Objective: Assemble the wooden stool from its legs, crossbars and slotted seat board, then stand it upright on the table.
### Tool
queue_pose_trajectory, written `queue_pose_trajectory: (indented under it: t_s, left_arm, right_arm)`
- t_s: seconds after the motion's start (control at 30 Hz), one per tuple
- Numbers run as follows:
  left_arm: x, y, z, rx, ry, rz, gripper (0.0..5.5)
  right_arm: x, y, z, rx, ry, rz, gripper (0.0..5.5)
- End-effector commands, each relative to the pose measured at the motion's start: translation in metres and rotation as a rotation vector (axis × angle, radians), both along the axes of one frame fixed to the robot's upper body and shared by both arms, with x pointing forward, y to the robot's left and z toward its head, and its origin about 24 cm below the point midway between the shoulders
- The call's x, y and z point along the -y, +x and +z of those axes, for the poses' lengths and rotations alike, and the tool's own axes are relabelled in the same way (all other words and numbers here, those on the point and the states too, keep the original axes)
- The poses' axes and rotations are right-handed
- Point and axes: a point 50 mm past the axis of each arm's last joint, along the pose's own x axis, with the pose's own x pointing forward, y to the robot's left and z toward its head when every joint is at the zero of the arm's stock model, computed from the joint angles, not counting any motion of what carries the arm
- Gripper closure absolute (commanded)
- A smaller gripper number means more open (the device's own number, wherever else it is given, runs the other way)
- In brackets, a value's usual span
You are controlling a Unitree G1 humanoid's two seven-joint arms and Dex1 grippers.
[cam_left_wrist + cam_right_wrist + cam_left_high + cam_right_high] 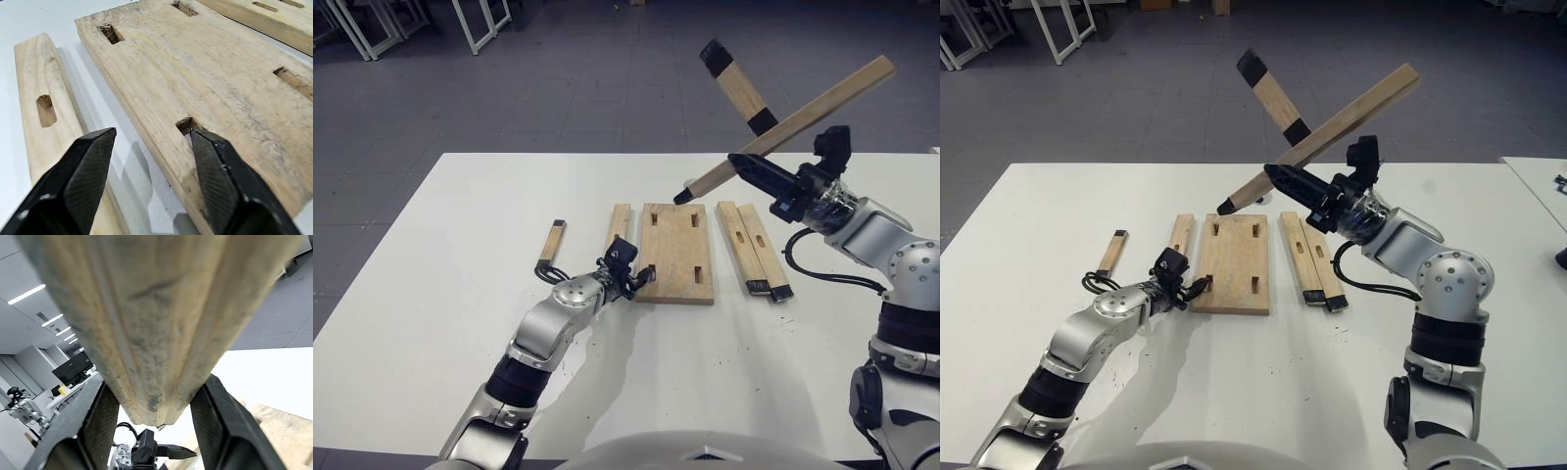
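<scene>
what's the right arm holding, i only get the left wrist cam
Observer: The right gripper is shut on a long leg, held in the air behind the seat board. A black-tipped crossbar crosses it.
Operator: any more legs past the board
Observer: Two spare legs lie side by side just right of it.
Operator: other crossbar?
Observer: A loose crossbar lies left of the slotted leg beside your open left gripper.

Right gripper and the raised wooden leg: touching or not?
Touching. The right wrist view shows the leg pinched by the right gripper, with wood pressed against both fingers.
</scene>
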Motion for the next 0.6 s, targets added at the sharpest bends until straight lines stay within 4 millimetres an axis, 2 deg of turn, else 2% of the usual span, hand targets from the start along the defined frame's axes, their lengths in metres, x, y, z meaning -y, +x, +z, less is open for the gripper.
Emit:
queue_pose_trajectory:
  t_s: [0.03, 0.1, 0.17, 0.23, 0.33, 0.47, 0.6]
  left_arm:
    - [-0.005, -0.018, -0.016, -0.183, 0.143, -0.182, 2.70]
    - [-0.017, -0.023, -0.021, -0.251, 0.223, -0.268, 2.70]
    - [-0.039, -0.020, -0.025, -0.276, 0.309, -0.273, 2.70]
    - [-0.057, -0.020, -0.022, -0.288, 0.357, -0.292, 2.70]
    - [-0.079, -0.030, -0.013, -0.302, 0.404, -0.388, 2.70]
    - [-0.098, -0.036, -0.005, -0.208, 0.435, -0.635, 2.70]
    - [-0.109, -0.021, -0.006, -0.122, 0.531, -0.782, 2.70]
  right_arm:
    - [0.003, 0.003, -0.003, 0.064, -0.140, -0.057, 3.47]
    - [0.006, 0.008, -0.009, 0.092, -0.227, -0.088, 3.47]
    - [0.008, 0.010, -0.014, 0.130, -0.312, -0.095, 3.47]
    - [0.009, 0.010, -0.019, 0.163, -0.389, -0.076, 3.47]
    - [0.010, 0.008, -0.029, 0.193, -0.486, -0.028, 3.47]
    - [0.004, 0.007, -0.048, 0.173, -0.522, 0.044, 3.47]
    - [-0.010, 0.014, -0.063, 0.143, -0.512, 0.123, 3.47]
